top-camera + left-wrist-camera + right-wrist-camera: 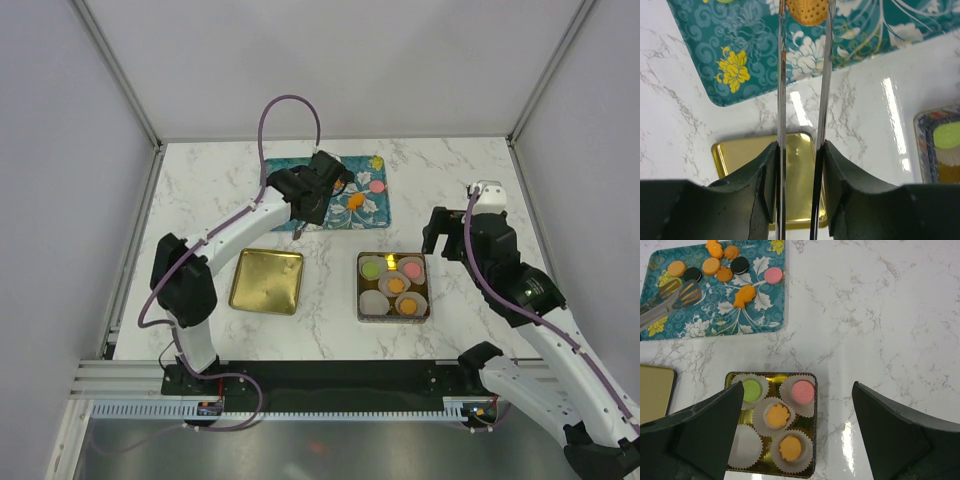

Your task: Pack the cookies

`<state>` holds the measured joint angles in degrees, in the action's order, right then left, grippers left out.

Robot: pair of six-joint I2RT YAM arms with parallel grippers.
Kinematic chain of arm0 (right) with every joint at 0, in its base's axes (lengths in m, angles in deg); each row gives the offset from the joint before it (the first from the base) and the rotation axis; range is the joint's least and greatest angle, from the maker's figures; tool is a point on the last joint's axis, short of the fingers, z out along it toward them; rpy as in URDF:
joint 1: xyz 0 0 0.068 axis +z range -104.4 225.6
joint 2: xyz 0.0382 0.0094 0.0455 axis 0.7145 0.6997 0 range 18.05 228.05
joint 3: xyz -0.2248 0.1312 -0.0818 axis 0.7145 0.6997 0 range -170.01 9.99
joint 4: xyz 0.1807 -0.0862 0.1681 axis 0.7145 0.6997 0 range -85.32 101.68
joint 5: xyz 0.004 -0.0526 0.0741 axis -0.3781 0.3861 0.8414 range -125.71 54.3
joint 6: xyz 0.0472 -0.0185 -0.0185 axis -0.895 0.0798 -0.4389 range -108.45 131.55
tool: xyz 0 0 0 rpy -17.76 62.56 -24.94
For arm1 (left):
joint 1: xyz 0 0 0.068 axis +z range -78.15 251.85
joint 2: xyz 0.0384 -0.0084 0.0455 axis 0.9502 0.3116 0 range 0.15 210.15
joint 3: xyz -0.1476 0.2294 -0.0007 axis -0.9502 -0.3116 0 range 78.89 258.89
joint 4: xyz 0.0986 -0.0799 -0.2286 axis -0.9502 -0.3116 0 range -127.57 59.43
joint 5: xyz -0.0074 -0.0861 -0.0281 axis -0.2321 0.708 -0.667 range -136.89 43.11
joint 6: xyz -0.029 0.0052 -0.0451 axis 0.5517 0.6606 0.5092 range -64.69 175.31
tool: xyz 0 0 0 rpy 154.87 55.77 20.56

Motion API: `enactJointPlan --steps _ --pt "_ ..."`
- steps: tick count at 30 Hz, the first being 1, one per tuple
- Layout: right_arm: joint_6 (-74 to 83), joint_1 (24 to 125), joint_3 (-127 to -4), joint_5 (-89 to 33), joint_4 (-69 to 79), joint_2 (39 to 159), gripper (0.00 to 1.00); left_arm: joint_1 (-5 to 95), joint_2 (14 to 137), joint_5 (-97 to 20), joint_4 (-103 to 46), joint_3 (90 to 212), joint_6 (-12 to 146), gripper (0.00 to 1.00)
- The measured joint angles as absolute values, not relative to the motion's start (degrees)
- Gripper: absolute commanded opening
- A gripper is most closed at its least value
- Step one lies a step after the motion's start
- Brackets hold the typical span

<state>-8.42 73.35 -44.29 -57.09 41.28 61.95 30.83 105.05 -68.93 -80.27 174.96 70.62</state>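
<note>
Only close-up: tongs (781,100) tight in left tool (800,150), cookie (810,12) between them; right tool (797,390) apart.

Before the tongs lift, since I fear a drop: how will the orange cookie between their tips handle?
The orange cookie looks flat and stiff, so it is probably light and unlikely to bend. The tongs flank only its edges with smooth metal blades, so it may slip or pivot. Being round, it could roll if dropped on edge.
</note>
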Motion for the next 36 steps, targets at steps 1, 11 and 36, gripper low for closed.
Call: enactJointPlan --steps 1,11,36 --pt "-8.53 73.35 -44.29 -56.96 41.17 62.10 0.98 29.98 104.29 -68.95 -80.24 174.15 70.62 0.42" --pt "-9.05 73.35 -44.27 -56.33 39.68 63.80 0.98 17.11 92.29 -69.19 -80.33 164.23 73.42 0.43" --pt "-9.20 73.35 -44.27 -56.28 38.07 65.16 0.98 -5.62 80.75 -66.18 -83.37 153.58 83.98 0.43"
